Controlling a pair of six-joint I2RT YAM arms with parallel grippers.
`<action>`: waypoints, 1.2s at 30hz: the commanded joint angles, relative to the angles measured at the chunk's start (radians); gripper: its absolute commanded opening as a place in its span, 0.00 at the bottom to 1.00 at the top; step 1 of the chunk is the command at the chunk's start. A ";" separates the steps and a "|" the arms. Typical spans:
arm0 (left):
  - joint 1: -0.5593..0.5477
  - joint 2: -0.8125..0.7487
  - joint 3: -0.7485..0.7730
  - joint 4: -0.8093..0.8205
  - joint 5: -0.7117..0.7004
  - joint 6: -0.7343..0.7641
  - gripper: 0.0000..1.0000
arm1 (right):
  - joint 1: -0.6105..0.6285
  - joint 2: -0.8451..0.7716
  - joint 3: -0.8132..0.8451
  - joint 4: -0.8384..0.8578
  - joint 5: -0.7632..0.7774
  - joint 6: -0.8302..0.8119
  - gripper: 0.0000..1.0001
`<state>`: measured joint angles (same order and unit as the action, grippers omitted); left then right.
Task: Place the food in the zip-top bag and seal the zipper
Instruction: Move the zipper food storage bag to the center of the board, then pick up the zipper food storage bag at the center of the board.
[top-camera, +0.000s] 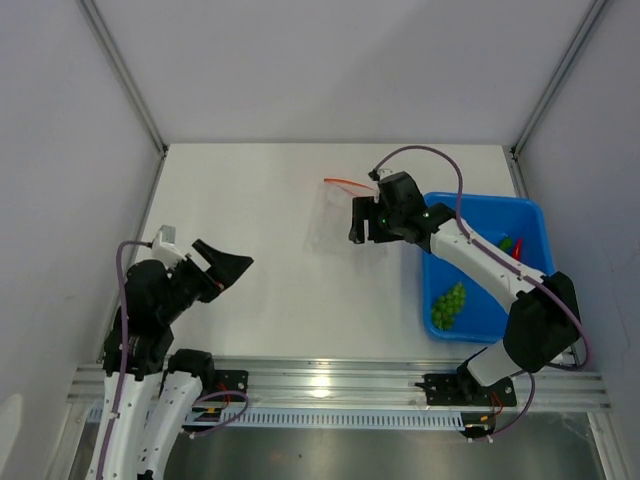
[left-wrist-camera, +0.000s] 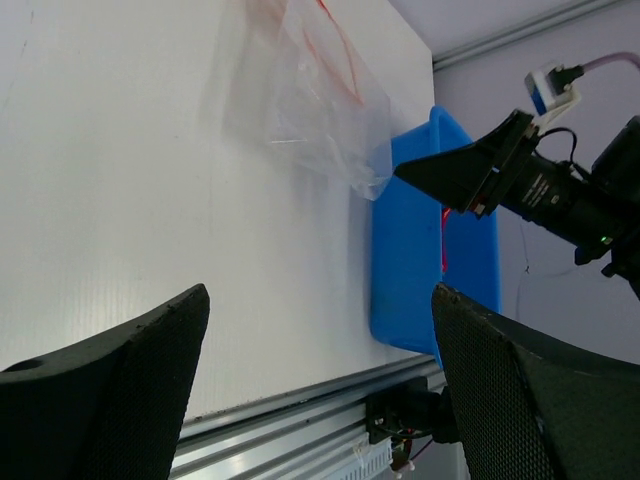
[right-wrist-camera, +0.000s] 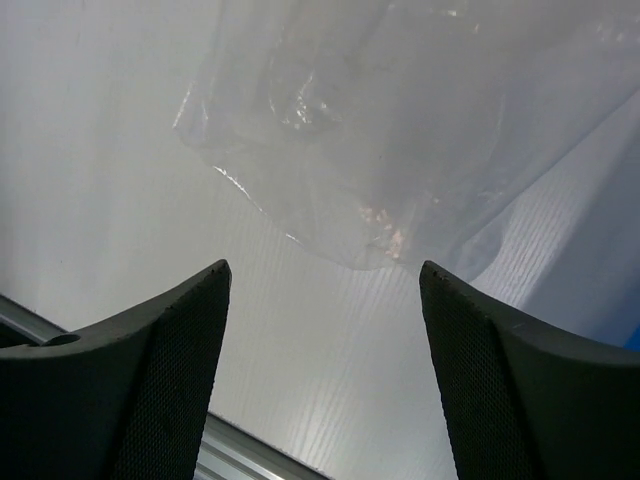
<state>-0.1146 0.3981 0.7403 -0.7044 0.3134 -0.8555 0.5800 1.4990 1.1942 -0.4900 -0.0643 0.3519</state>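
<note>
Hovering your right gripper (top-camera: 366, 225) over the zip-top bag (top-camera: 338, 205), fingers spread wide, empty; left gripper (top-camera: 228, 268) is released too, grapes (top-camera: 447, 305) in the tray (top-camera: 530, 215).

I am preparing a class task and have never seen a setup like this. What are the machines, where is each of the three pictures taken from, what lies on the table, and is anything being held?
These are two robot arms bolted at the near edge of a white table. The overhead picture looks down from above and behind them. The other two come from cameras on each wrist, so the dark shapes at the bottom of each are that arm's own fingers.

The left gripper hangs open near its base, holding nothing. The right gripper reaches toward a clear zip-top bag with an orange-red zipper strip; its jaws are open and empty, with the bag just ahead.

Beside the bag stands a blue tray holding the toy food: green grapes and small red and green pieces. Nothing is in the bag yet.
</note>
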 joint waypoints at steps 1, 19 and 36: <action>0.009 0.008 -0.012 0.056 0.076 0.010 0.92 | 0.006 0.042 0.108 -0.050 0.043 -0.034 0.79; 0.007 -0.059 0.081 -0.075 0.144 0.134 0.91 | 0.086 0.710 0.719 -0.073 0.011 -0.031 0.77; 0.007 -0.156 -0.010 0.003 0.176 0.128 0.91 | 0.316 -0.046 -0.077 -0.207 0.451 -0.001 0.79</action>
<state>-0.1146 0.2600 0.7300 -0.7456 0.4652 -0.7471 0.9081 1.6112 1.1687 -0.6907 0.3336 0.3309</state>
